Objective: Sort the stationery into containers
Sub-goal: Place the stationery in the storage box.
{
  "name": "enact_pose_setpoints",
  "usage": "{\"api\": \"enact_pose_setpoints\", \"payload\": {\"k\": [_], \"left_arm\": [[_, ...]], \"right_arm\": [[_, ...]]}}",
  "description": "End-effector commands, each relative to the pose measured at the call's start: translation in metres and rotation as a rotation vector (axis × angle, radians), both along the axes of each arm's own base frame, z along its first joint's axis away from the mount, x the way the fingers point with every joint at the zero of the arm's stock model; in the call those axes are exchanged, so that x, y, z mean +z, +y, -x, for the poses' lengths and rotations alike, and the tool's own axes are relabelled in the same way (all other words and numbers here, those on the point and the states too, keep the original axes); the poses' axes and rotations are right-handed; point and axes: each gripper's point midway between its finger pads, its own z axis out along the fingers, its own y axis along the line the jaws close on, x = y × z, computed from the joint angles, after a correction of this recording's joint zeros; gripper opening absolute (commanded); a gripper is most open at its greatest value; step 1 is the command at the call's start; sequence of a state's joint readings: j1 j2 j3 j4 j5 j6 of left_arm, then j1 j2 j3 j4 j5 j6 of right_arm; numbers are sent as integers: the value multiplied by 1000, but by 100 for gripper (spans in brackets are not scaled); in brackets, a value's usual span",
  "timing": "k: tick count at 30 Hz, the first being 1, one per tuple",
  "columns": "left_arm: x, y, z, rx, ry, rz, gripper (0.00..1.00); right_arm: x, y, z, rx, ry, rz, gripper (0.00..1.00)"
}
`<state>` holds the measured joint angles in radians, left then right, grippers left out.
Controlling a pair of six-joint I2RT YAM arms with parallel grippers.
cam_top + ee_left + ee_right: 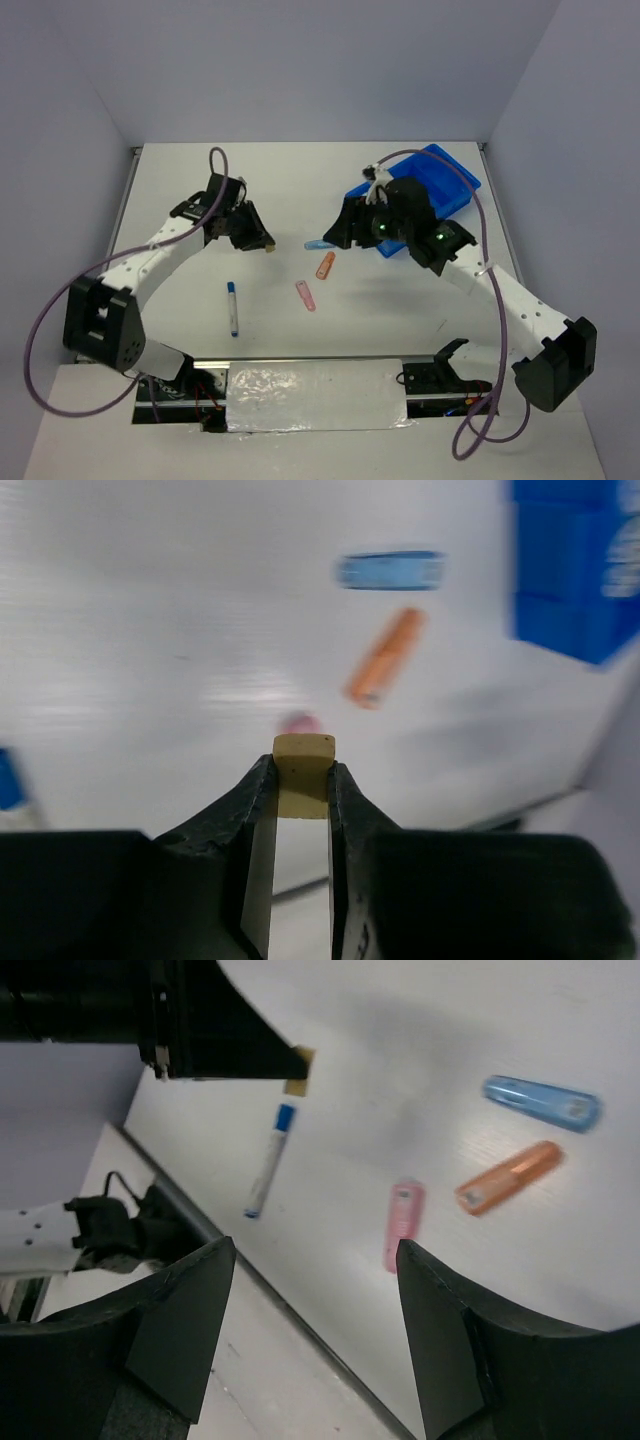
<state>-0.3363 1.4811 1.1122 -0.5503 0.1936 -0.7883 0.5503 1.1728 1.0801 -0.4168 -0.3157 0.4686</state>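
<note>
Clamping down on the tan eraser [304, 752], the left gripper [303, 790] had its two fingers pressed on the eraser's sides. The top poked out beyond the tips, a grip suited to carrying it across. It looked lifted off the table [200, 170], well apart from the blue tray [455, 178] on the far right. Below it the blue-white pen [233, 306] lay flat. Toward the middle sat the pink piece [305, 295], the orange piece [325, 265] and the blue piece [317, 244], all loose and unsorted. Over on the right, the right gripper [310, 1260] hung with its fingers spread wide and nothing between them. It was tilted over that cluster, probably getting ready to take the eraser from the left gripper. Behind it the tray waited, angled on the table.
</note>
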Motion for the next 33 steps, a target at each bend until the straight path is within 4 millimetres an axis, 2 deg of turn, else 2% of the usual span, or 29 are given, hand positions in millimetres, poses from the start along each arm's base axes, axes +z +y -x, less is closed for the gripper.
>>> {"api": "enact_pose_setpoints", "payload": {"k": [1, 2, 4, 5, 7, 8, 10, 11, 15, 20, 23, 26, 31, 33], "left_arm": [[72, -45, 3, 243, 43, 393, 5], [86, -49, 8, 259, 24, 431, 4], [95, -56, 12, 330, 59, 505, 0], [103, -57, 15, 337, 58, 545, 0], [106, -64, 21, 372, 108, 616, 0], [118, -67, 21, 362, 79, 658, 0], [125, -72, 23, 352, 75, 681, 0], [123, -72, 25, 354, 91, 667, 0], [130, -75, 28, 344, 86, 676, 0], [131, -72, 30, 355, 84, 676, 0], [131, -75, 29, 342, 93, 685, 0], [130, -78, 31, 328, 104, 685, 0], [138, -80, 33, 311, 97, 703, 0], [140, -81, 33, 305, 94, 713, 7]], "right_arm": [[38, 43, 6, 46, -121, -154, 74], [33, 49, 8, 28, -120, -154, 73], [40, 58, 7, 23, -165, -196, 74], [40, 59, 6, 12, -177, -191, 74], [37, 65, 0, -9, -199, -173, 74], [36, 69, -1, 0, -199, -169, 74], [39, 75, -4, 6, -200, -159, 73], [30, 79, -8, 5, -188, -133, 73], [28, 86, -14, 4, -191, -120, 68], [18, 94, -6, 52, -198, -94, 66], [14, 96, -6, 60, -209, -89, 57], [14, 97, -9, 56, -223, -85, 40], [10, 101, -17, 42, -229, -71, 26], [7, 101, -20, 36, -224, -66, 21]]}}
